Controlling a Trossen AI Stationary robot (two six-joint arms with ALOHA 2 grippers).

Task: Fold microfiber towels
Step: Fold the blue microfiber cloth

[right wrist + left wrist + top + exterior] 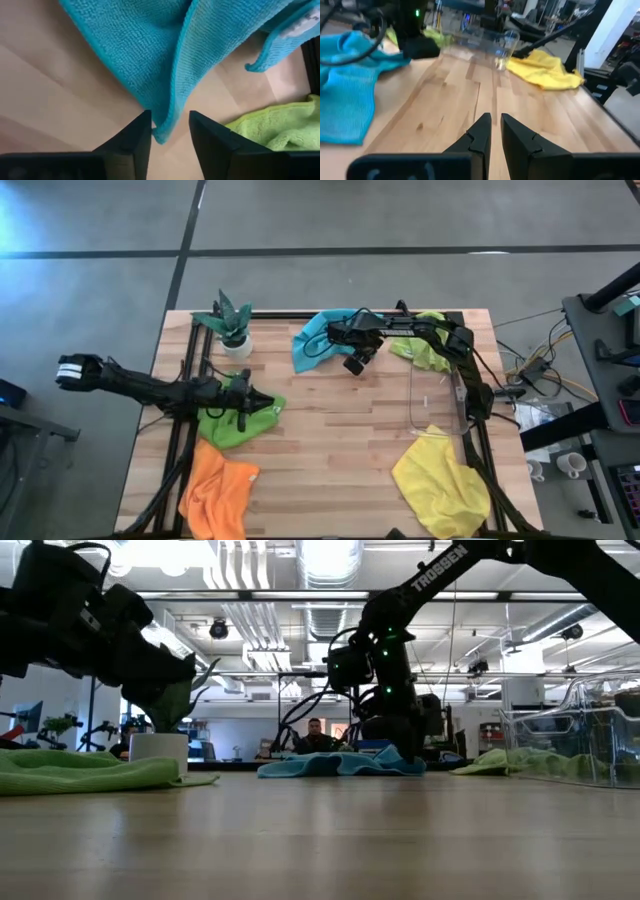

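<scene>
Towel: blue towel, rumpled, ribbed weave, far centre of desk.
Right claw: open, fingers astride its folded corner.
Left claw: closed, empty.

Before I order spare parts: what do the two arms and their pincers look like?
Both arms are black jointed links with loose black cables. The right arm carries white TROSSEN lettering and small green lights. The left arm has a white-banded elbow. Each pincer, left and right, has two flat, dark, wedge-shaped fingers.

The orange towel and yellow towel run past the high view's bottom edge.
</scene>
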